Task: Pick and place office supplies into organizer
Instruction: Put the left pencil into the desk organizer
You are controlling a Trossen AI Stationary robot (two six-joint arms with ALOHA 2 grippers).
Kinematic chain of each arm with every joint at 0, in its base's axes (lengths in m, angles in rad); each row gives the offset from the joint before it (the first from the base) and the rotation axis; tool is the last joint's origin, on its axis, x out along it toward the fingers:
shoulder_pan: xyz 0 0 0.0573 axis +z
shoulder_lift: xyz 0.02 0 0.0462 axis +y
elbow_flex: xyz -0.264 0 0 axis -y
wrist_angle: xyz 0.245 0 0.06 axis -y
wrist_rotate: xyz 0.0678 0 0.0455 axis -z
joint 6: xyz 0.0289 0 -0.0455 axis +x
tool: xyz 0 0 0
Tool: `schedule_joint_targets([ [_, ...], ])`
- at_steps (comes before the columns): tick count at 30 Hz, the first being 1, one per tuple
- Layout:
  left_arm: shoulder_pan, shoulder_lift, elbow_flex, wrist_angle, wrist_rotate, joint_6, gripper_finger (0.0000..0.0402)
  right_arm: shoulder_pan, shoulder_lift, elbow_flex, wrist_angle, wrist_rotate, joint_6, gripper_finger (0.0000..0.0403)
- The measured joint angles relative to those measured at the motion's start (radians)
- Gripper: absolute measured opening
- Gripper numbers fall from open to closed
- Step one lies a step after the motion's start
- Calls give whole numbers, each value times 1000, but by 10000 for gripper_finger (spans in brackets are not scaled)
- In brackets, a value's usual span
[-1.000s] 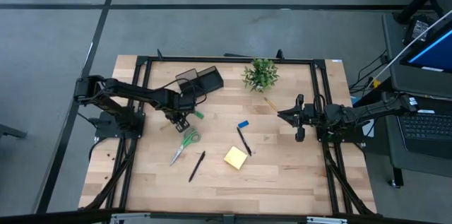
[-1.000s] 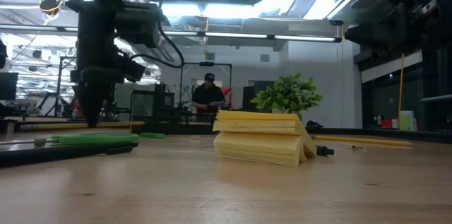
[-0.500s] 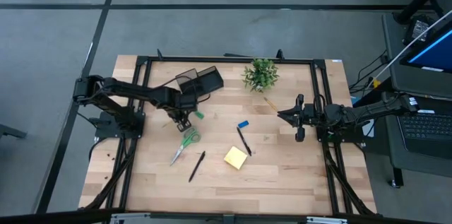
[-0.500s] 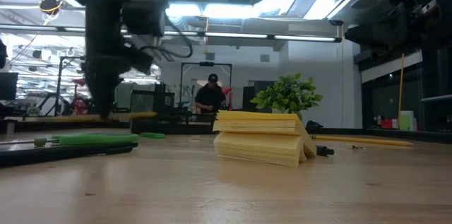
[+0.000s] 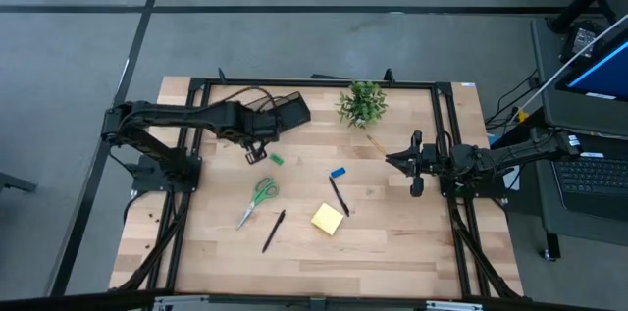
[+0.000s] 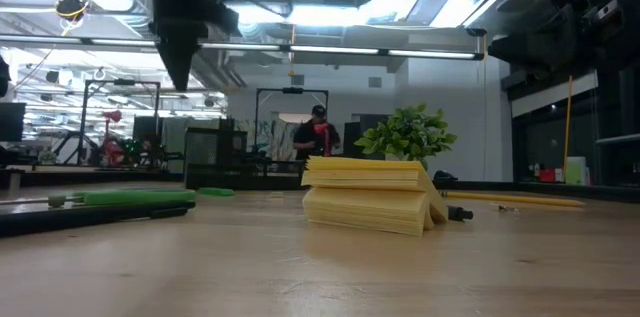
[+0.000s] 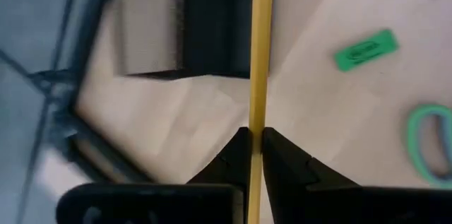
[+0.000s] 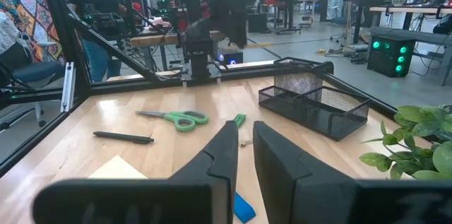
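Note:
My left gripper (image 5: 255, 153) hangs high over the table beside the black organizer (image 5: 280, 113), shut on a yellow pencil (image 7: 260, 54). On the table lie a green block (image 5: 277, 160), the green-handled scissors (image 5: 258, 200), two black pens (image 5: 273, 231) (image 5: 339, 196), the yellow sticky-note pad (image 5: 328, 218) and a blue block (image 5: 338, 172). My right gripper (image 5: 389, 159) waits at the table's right side. It points level toward the left, its fingers a narrow gap apart with nothing between them. My left gripper pinches the pencil's shaft (image 7: 256, 121) between its two fingertips, pointing steeply down. The pencil runs through the gap and on past the fingertips, toward the organizer (image 7: 212, 26). Which part of its length the fingers have, I cannot tell.
A small potted plant (image 5: 362, 103) stands at the far edge, right of the organizer. A thin orange stick (image 5: 374, 141) lies on the table in front of it. A black frame (image 5: 196, 115) runs around the table. A person moves in the room behind.
My left gripper has risen from just above the table near the scissors to well above it. It has drifted toward the far edge and the organizer, and it has tipped and rolled a little. It has stayed shut.

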Motion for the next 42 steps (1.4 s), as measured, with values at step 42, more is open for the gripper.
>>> schedule_joint_targets([
  [42,250,294,374,-299,-294,412,22,0,0,0,-6,6,-56,48],
])
